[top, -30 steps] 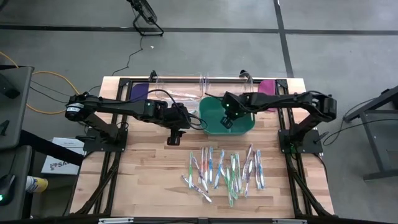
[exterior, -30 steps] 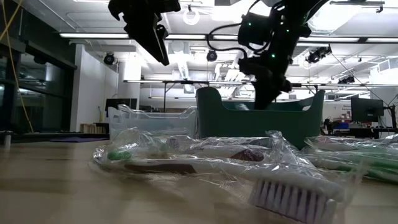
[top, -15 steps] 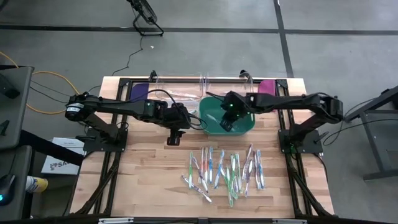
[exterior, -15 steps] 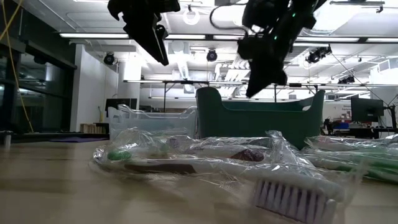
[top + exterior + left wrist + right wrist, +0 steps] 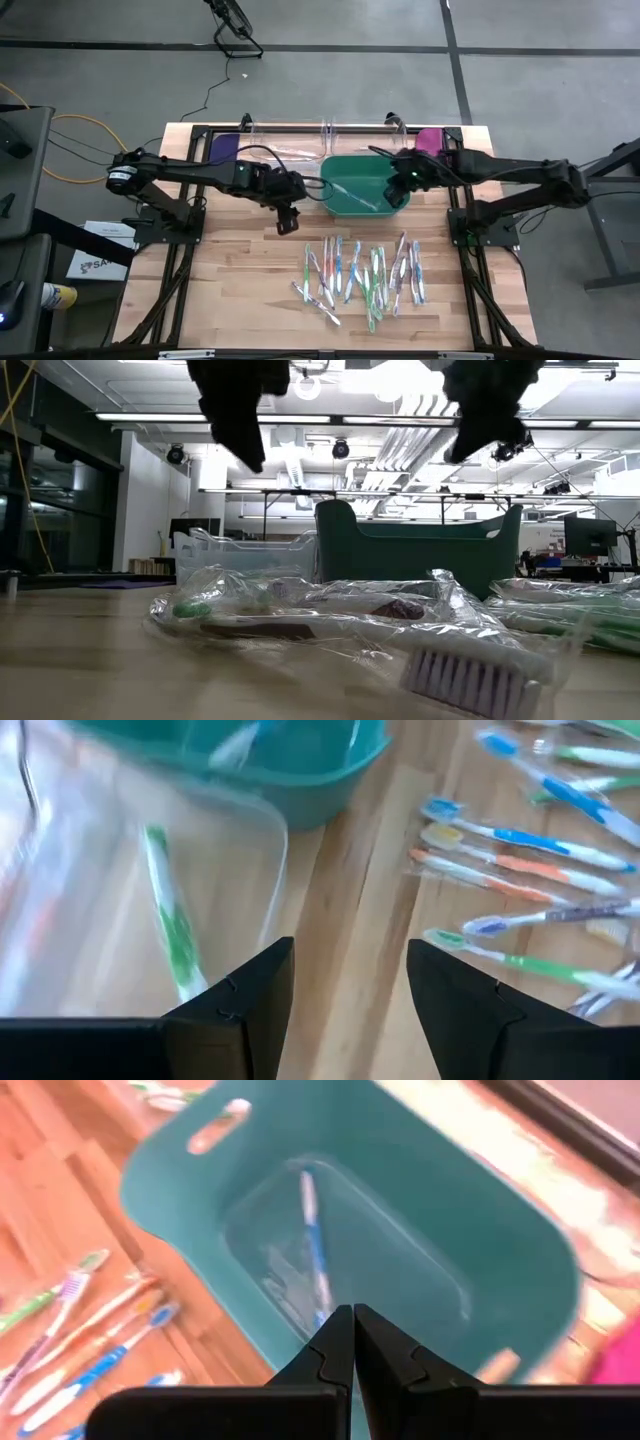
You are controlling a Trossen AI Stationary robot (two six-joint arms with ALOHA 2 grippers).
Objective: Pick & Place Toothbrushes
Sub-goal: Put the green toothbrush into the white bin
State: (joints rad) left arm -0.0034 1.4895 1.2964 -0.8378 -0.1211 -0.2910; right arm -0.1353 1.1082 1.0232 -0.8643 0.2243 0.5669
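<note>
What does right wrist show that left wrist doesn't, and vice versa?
Only right wrist: most of the inside of the green bin, past the shut right gripper.
Only left wrist: a clear tub holding a green toothbrush, past the open left gripper.
Both: the bin, a blue toothbrush lying in it, and loose toothbrushes on the wooden table.

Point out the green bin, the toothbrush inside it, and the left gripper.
green bin (image 5: 342,203): high view, front rim.
blue toothbrush (image 5: 315,1250): right wrist view, handle.
left gripper (image 5: 350,995): left wrist view, gap between fingertips.
</note>
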